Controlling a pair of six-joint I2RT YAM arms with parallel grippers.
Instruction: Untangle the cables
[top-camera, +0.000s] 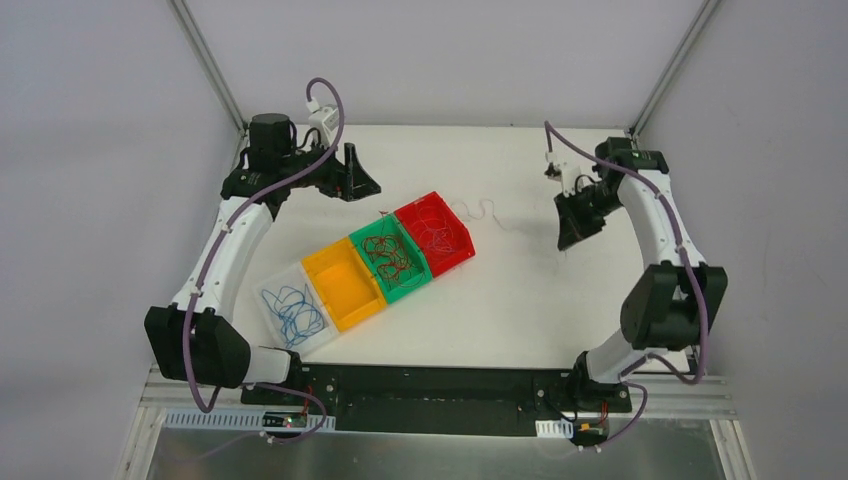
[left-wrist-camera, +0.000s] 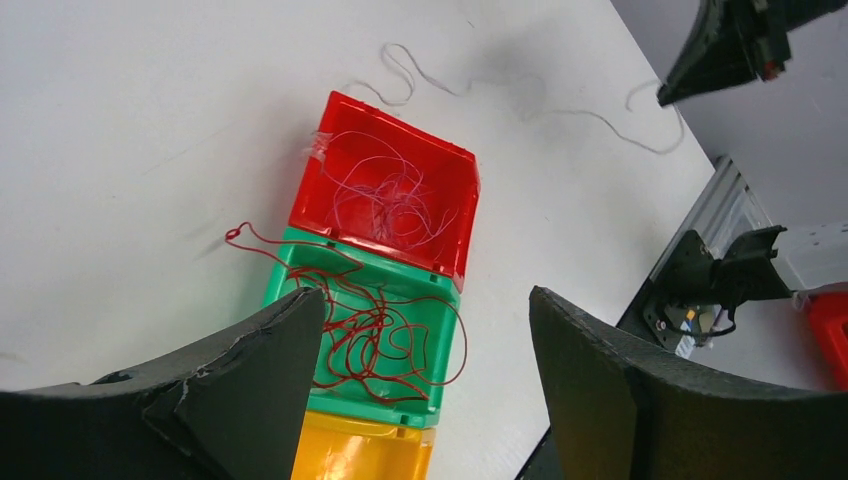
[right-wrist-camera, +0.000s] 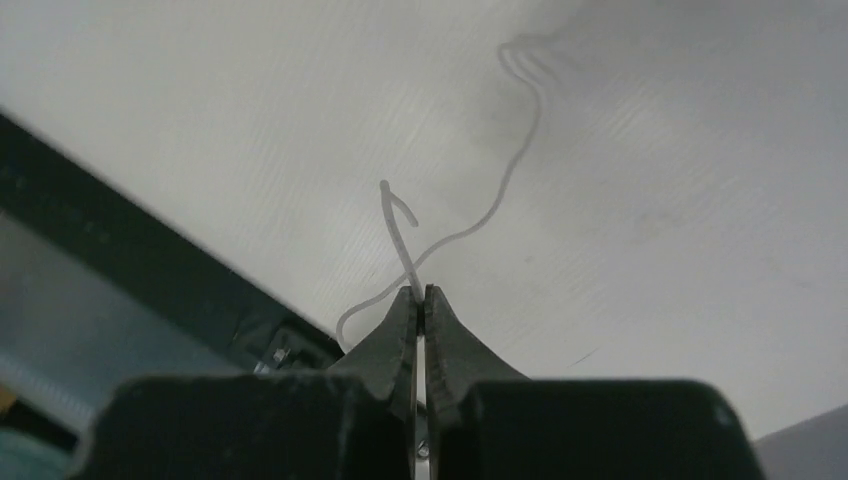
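Four bins stand in a diagonal row. The clear bin (top-camera: 268, 318) holds blue cables (top-camera: 296, 308). The yellow bin (top-camera: 345, 283) looks empty. The green bin (left-wrist-camera: 300, 258) holds tangled red and dark red cables (left-wrist-camera: 372, 330), one loop hanging over its far edge. The red bin (left-wrist-camera: 325, 175) holds pale cables (left-wrist-camera: 392, 203). A white cable (right-wrist-camera: 503, 187) runs over the table from near the red bin to my right gripper (right-wrist-camera: 420, 292), which is shut on it well above the table. My left gripper (left-wrist-camera: 428, 295) is open and empty, raised behind the bins.
The black mounting rail (top-camera: 440, 392) and both arm bases line the table's near edge. The right arm's base (left-wrist-camera: 720, 280) shows at the table edge in the left wrist view. Frame posts stand at the back corners.
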